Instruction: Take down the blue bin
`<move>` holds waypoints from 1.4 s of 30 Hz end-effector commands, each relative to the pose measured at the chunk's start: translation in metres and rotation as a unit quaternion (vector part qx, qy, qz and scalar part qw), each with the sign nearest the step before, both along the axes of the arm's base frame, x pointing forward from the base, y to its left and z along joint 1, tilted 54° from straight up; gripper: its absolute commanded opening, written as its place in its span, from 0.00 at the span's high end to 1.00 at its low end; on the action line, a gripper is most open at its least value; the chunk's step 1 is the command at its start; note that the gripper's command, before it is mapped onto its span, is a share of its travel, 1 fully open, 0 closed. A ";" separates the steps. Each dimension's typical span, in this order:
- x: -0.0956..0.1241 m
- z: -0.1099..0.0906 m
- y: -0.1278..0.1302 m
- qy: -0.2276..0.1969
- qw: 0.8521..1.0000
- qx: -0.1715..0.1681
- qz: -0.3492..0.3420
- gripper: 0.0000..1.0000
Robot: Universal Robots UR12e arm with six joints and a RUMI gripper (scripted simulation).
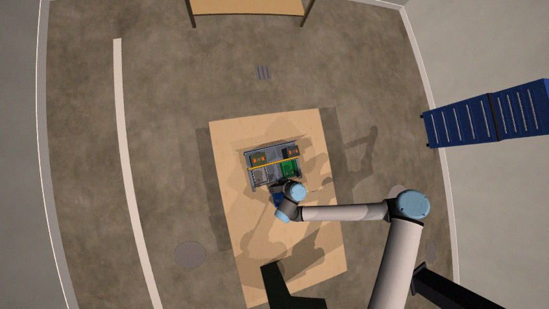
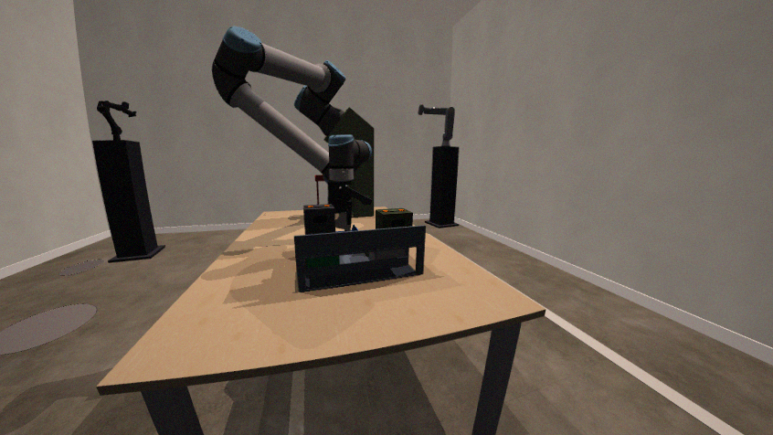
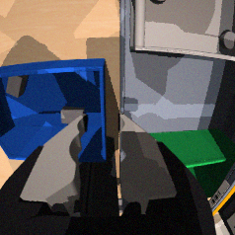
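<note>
The blue open bin (image 3: 51, 111) sits on the tabletop (image 3: 54, 30) just beside the grey shelf (image 3: 168, 94), off the shelf and upright with its open top facing up. In the wrist view, a small grey part (image 3: 15, 85) lies in its far left corner and another grey piece (image 3: 71, 116) lies near the middle of its floor.

The gripper (image 3: 113, 143) hangs straight down over the bin's right wall (image 3: 101, 109). Its jaws are parted a little, with a narrow gap between them and nothing clamped. One grey finger (image 3: 56, 163) reaches down inside the bin, and the other finger (image 3: 145, 168) is outside it, on the shelf side. The bin's right wall stands in the gap between them; whether either finger touches it cannot be told.

In the top view the bin (image 1: 277, 198) shows only as a blue corner under the wrist (image 1: 291, 192), at the near edge of the shelf (image 1: 272, 165). A green bin (image 1: 287, 167) sits in the shelf compartment nearest the wrist, and two dark boxes with orange markings (image 1: 257, 158) stand on top, behind an orange bar (image 1: 268, 164).

From the exterior view the arm (image 2: 280, 124) bends down behind the shelf (image 2: 359, 257), which stands near the middle of the tabletop (image 2: 323, 324).
</note>
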State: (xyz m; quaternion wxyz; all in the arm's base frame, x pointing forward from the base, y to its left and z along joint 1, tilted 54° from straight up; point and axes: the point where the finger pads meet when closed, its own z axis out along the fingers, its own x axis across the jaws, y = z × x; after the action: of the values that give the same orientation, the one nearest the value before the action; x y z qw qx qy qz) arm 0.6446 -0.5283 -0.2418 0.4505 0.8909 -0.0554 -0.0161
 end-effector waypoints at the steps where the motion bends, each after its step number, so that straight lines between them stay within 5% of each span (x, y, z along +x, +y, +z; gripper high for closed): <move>1: 0.000 0.000 0.000 0.000 1.000 0.000 0.000 0.80; 23: 0.000 0.000 0.000 0.000 1.000 0.000 0.000 0.80; 28: 0.005 0.033 0.045 0.000 1.000 0.000 0.000 0.80; 42: 0.005 0.038 0.052 0.000 1.000 0.000 0.000 0.80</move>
State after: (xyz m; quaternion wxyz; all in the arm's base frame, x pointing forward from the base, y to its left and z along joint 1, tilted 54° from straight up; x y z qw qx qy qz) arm 0.6489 -0.4847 -0.2096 0.4506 0.8909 -0.0552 -0.0161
